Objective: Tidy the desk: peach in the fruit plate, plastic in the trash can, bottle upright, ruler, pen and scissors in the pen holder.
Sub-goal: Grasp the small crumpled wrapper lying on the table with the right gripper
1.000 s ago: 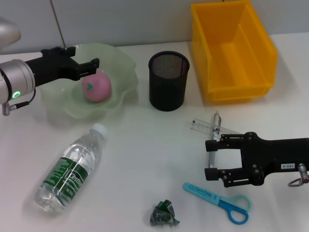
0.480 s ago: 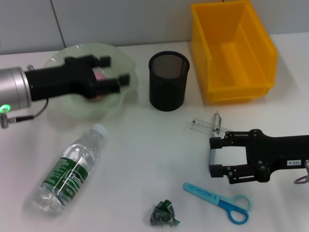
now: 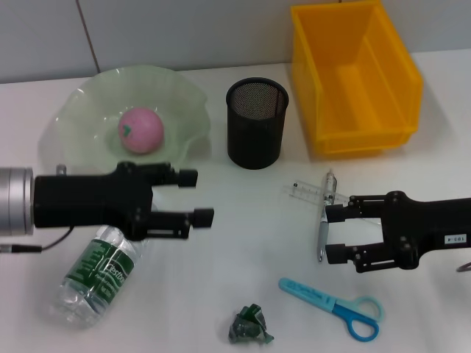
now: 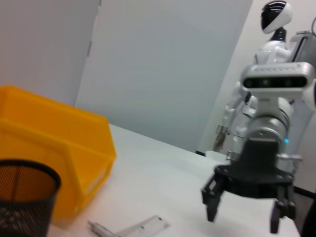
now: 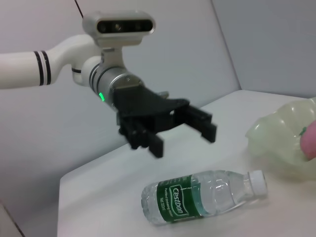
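Observation:
The pink peach (image 3: 141,130) lies in the green fruit plate (image 3: 73,110). My left gripper (image 3: 200,196) is open and holds nothing. It hovers over the cap end of the bottle (image 3: 96,276), which lies on its side. My right gripper (image 3: 328,234) is open, and its fingertips hover just right of the silver pen (image 3: 321,241), which crosses the clear ruler (image 3: 307,191). Blue scissors (image 3: 333,304) and the crumpled green plastic (image 3: 249,325) lie near the front edge. The black mesh pen holder (image 3: 256,121) stands mid-table. In the right wrist view the left gripper (image 5: 185,140) hangs above the bottle (image 5: 202,195).
A yellow bin (image 3: 357,73) stands at the back right, next to the pen holder. The left wrist view shows the bin (image 4: 54,148), the pen holder (image 4: 22,197), the ruler (image 4: 143,227) and the right gripper (image 4: 242,219).
My left gripper has left the peach in the plate and moved toward me and right, over the bottle. My right gripper has shifted slightly right and away from me, and now hovers with its fingertips beside the pen.

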Robot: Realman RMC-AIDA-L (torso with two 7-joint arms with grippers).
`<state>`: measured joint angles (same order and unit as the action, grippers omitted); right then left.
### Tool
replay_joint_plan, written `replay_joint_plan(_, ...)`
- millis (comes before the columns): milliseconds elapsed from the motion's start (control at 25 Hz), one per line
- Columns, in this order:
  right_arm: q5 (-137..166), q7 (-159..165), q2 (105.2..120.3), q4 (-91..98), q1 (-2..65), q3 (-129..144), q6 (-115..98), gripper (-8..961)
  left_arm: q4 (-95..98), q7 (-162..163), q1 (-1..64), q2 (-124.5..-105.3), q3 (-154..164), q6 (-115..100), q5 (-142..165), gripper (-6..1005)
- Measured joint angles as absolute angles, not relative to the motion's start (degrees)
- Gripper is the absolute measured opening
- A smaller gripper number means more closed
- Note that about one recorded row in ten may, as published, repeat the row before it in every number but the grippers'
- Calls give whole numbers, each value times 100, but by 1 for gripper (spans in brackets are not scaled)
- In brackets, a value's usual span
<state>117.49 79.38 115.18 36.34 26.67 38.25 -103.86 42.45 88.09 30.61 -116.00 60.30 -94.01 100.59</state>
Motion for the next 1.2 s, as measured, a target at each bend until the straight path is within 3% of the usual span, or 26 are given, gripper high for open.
replay_joint_plan(240, 11755, 8665, 11472, 3927, 2938, 3912, -10736, 770, 4163, 8781, 3031, -11597, 6017, -9482, 10085, 780)
replay_joint_plan(640, 12038, 9682, 11434, 4860, 3693, 5148, -11286, 769, 4116, 8596, 2859, -11377, 6030, -9654, 10263, 778)
replay_joint_plan(1000, 12693, 9183, 11790, 4817, 4155, 6024, -10833, 769, 4113, 8610, 2696, -11365, 5950, -9673, 10264, 773)
replay_joint_plan(1200, 12707, 9019, 11882, 4773, 4139, 6509, -10425, 769, 4113, 8642, 2696, -11377, 5950, -9646, 10269, 773)
